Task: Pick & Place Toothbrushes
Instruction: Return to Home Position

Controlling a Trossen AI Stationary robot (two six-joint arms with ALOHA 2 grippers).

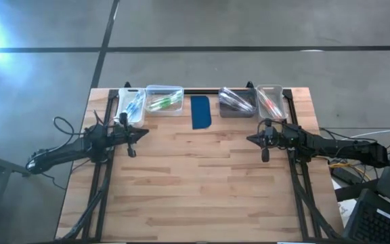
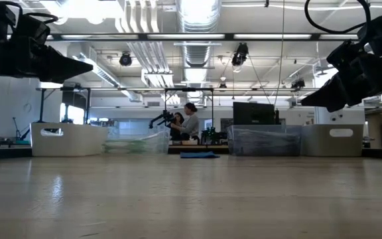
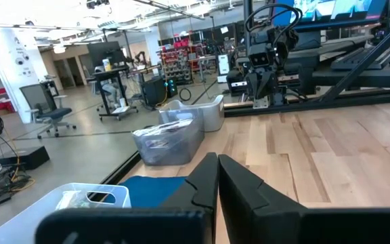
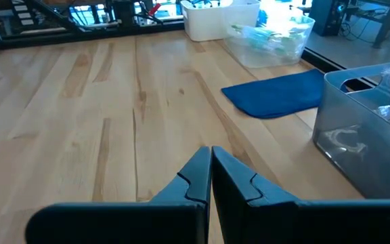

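Note:
The toothbrushes lie in four bins along the table's far edge. Blue-white ones (image 1: 135, 105) are in a white bin (image 1: 123, 108), and green ones (image 1: 162, 103) in a clear bin (image 1: 164, 89). Clear ones (image 1: 235, 99) fill a grey bin (image 1: 237, 112), and red-orange ones (image 1: 269, 104) a white bin (image 1: 269, 88). My left gripper (image 1: 146, 133) (image 3: 217, 159) hovers shut above the table's left part, near the first two bins. My right gripper (image 1: 249, 139) (image 4: 210, 150) hovers shut on the right, tipped slightly down. Neither holds anything.
A dark blue pad (image 1: 201, 112) lies flat between the clear and grey bins. Bare wooden tabletop (image 1: 202, 183) spreads between the arms and toward the near edge. Cables (image 1: 347, 166) trail off the right side. A person (image 2: 190, 123) sits in the room beyond.

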